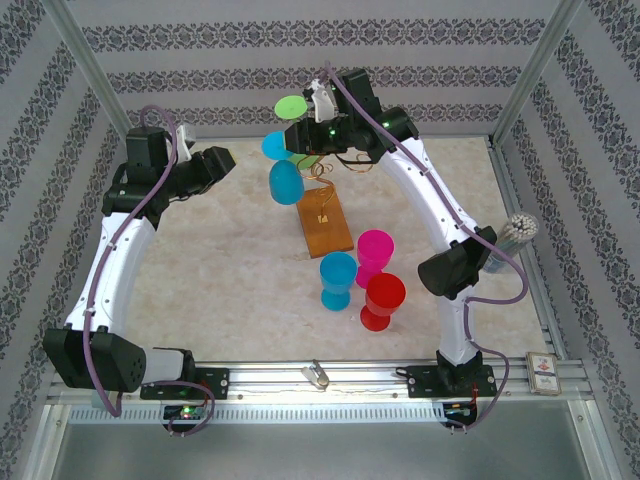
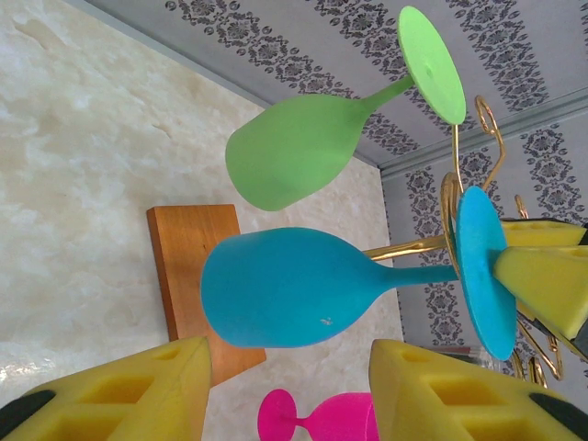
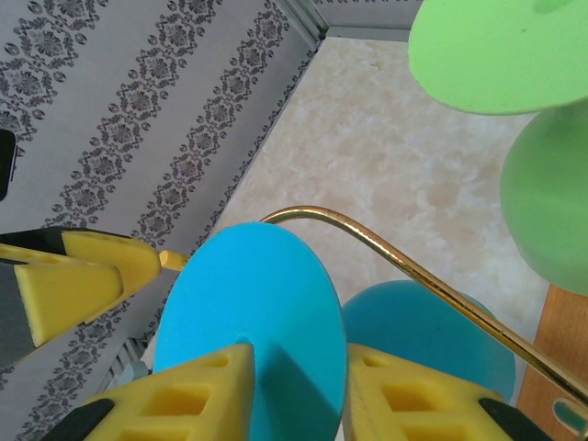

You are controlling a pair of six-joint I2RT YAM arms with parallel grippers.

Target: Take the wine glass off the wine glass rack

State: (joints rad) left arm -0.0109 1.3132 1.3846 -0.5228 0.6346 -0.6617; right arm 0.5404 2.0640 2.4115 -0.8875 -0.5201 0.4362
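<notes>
The wine glass (image 2: 294, 289), blue, hangs upside down from the wine glass rack (image 2: 432, 246), its stem lying along a gold wire arm and its round foot caught at the curled top, so it is not yet off. A green glass (image 2: 294, 152) hangs on the neighbouring arm, just beside it. The right claw (image 3: 299, 358) is up at the blue foot, its yellow fingers (image 3: 184, 395) partly closed to either side of the disc. I cannot tell whether they press on it. By my reading the grasp is only being made, and lifting the foot clear of the wire is still to do. The left claw (image 2: 289, 354) waits off to the side, jaws apart and empty. Three standing glasses (image 1: 375, 250) sit on the tabletop (image 1: 200, 260) near the wooden base.
</notes>
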